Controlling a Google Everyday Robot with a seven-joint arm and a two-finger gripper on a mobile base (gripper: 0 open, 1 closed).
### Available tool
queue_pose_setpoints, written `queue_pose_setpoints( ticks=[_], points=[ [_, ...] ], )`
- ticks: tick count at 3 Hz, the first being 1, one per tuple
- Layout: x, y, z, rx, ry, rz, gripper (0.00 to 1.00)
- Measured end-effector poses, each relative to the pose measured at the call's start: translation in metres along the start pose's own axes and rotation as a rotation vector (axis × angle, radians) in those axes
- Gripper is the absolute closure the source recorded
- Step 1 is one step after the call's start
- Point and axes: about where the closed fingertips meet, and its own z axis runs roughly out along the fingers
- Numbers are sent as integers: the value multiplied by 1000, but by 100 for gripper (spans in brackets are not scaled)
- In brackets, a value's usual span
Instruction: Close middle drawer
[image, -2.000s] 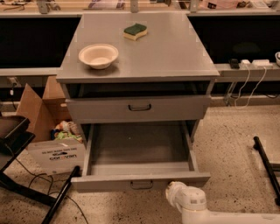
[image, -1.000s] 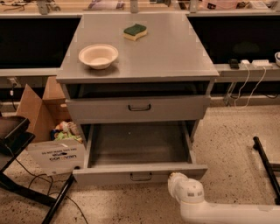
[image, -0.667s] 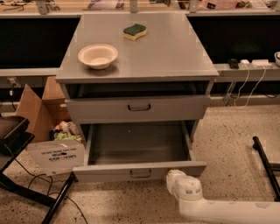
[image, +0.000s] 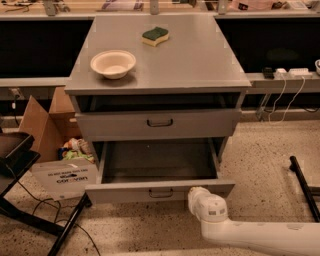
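The gripper (image: 197, 195) sits low, at the right end of the front panel of the middle drawer (image: 120, 192). The drawer tray extends behind the gripper, into the cabinet (image: 200, 65). The drawer handle (image: 161, 192) lies just left of the gripper. The upper drawer (image: 200, 122) is above and behind it. On the cabinet top, up and to the gripper's left, stands the bowl (image: 113, 63); the sponge (image: 155, 35) lies farther back. The cardboard box (image: 50, 140) stands on the floor well to the left.
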Motion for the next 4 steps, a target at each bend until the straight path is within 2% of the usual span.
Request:
queue_pose_setpoints(
  ticks=[1, 3, 4],
  points=[
    [-10, -20, 4, 31, -4, -31, 100],
    [-19, -37, 6, 62, -6, -59, 100],
    [-19, -37, 6, 62, -6, -59, 86]
  ],
)
